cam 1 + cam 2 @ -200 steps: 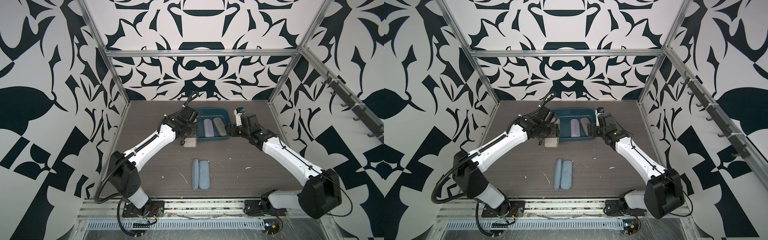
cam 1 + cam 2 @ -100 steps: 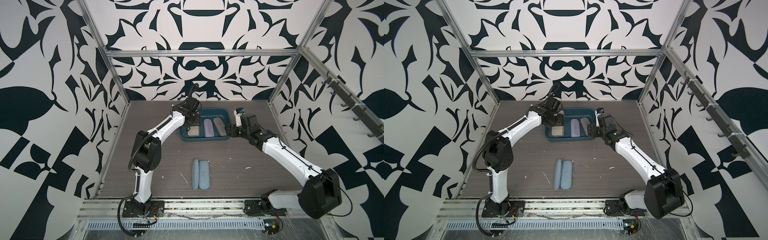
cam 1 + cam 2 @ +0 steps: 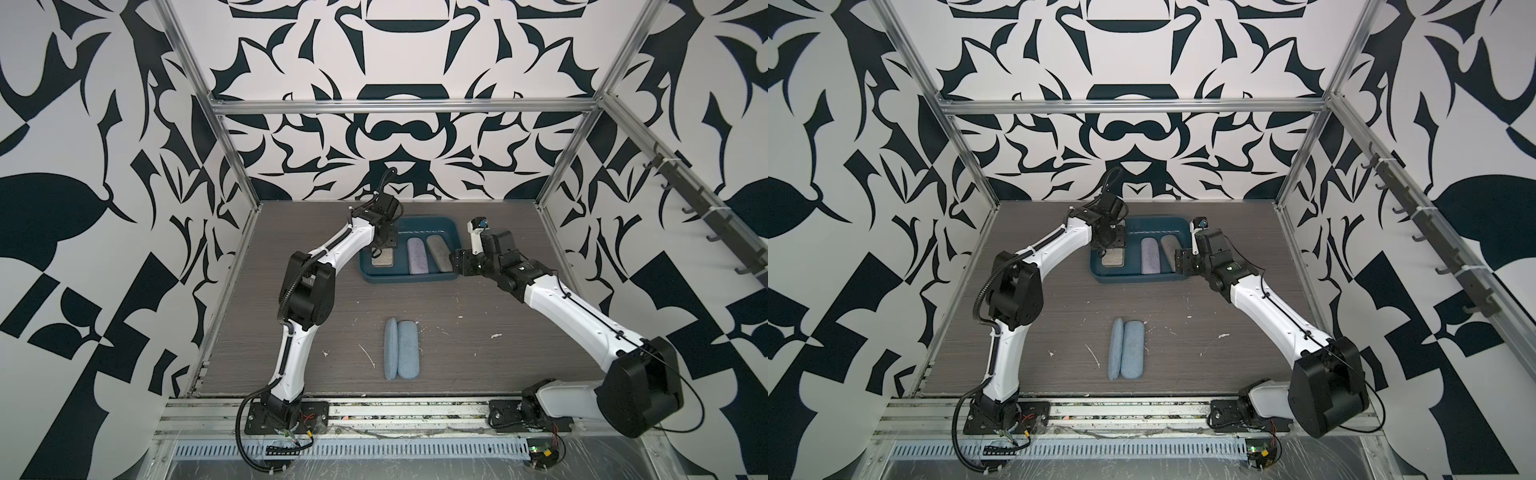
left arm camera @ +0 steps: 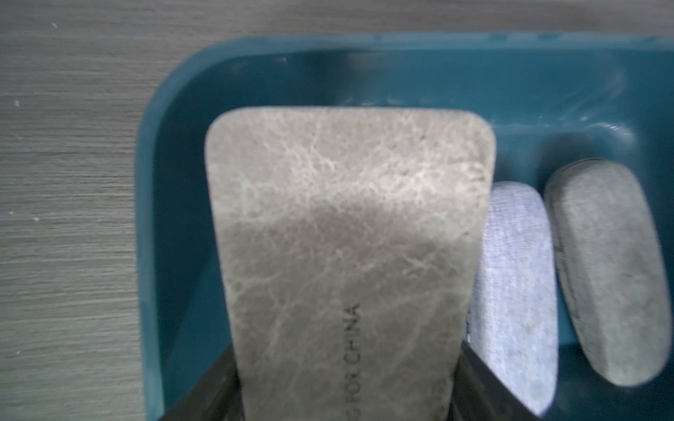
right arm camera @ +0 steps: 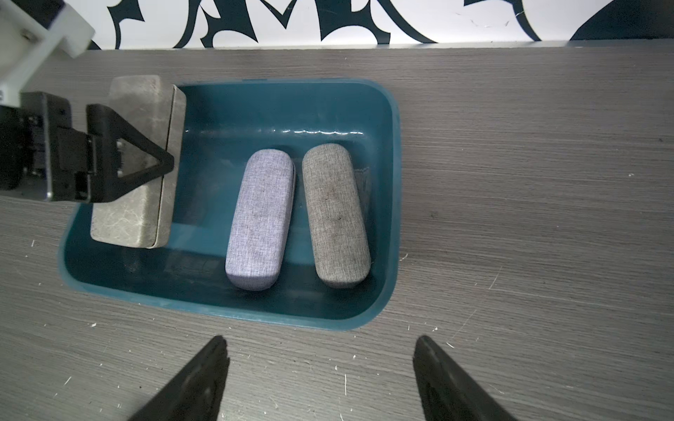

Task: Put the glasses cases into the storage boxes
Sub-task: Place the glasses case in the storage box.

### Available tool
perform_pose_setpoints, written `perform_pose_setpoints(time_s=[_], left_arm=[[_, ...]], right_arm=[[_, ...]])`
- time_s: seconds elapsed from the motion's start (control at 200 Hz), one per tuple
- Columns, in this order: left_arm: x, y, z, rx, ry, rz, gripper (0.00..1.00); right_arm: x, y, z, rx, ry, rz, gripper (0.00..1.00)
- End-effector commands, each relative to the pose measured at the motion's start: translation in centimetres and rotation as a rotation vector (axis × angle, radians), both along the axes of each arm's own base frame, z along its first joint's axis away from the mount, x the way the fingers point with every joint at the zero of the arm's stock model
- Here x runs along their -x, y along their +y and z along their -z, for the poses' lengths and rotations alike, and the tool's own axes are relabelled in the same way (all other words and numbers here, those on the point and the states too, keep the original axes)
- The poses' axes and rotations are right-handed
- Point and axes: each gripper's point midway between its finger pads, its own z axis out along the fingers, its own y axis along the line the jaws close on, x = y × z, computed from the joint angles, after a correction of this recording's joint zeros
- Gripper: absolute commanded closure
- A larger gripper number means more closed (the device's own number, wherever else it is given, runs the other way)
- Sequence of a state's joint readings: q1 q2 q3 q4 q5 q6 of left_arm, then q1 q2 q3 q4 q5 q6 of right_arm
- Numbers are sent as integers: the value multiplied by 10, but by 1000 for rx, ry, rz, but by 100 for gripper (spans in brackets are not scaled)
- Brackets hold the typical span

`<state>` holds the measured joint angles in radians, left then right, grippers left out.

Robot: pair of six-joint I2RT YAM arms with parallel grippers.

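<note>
So the left gripper (image 3: 385,242) is clamped across the width of the beige case (image 4: 346,218), one finger on each long side. It's got the case hanging over the left end of the teal tray (image 5: 219,306). The case's long axis runs near-to-far, so it's already lined up with the open slot. The empty bit of tray floor is straight underneath it, not off to either side. The right wrist view shows a shadow under the case, so my guess is it's not down on the floor yet, though I can't say for sure. The move looks like basically straight down and let go.

Next over, out on the bare table (image 3: 478,332) at the near middle, there's a light blue case (image 3: 390,354) that looks tipped up on its edge. A second light blue case (image 3: 409,349) lies flat, touching it. Both run near-to-far and sit well apart from the tray, about equally far from either gripper.

Back in the tray, the lilac case (image 5: 260,218) sits just right of the beige one. The grey-brown case (image 5: 335,215) is right of that, close to the tray's right wall and angled slightly. In the left wrist view the beige edge overlaps the lilac one, so that side looks tight. A drift right would probably land it on the lilac.

Far right, the right gripper (image 5: 321,357) hovers by the tray's right end, jaws spread with nothing between them. Since it's free, it seems the better bet for the blue pair.
</note>
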<state>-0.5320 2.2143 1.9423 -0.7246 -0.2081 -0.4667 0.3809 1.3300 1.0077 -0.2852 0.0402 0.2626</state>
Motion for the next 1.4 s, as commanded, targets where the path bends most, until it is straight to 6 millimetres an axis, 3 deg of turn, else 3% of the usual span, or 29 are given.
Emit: perform_pose_setpoints(time_s=[0.0, 0.535, 0.775, 1.155, 1.395], left_arm=[[-6, 5, 1, -33, -5, -12, 50], [-4, 22, 43, -20, 115, -52, 46], [-2, 23, 52, -35, 148, -42, 37], [2, 24, 47, -24, 146, -50, 16], [2, 20, 24, 14, 110, -53, 9]], right_arm=[[-2, 0, -8, -19, -29, 5, 17], [-3, 1, -1, -19, -13, 6, 17], [-3, 0, 4, -19, -3, 9, 17], [-2, 0, 5, -21, -3, 10, 17], [0, -1, 5, -23, -5, 13, 17]])
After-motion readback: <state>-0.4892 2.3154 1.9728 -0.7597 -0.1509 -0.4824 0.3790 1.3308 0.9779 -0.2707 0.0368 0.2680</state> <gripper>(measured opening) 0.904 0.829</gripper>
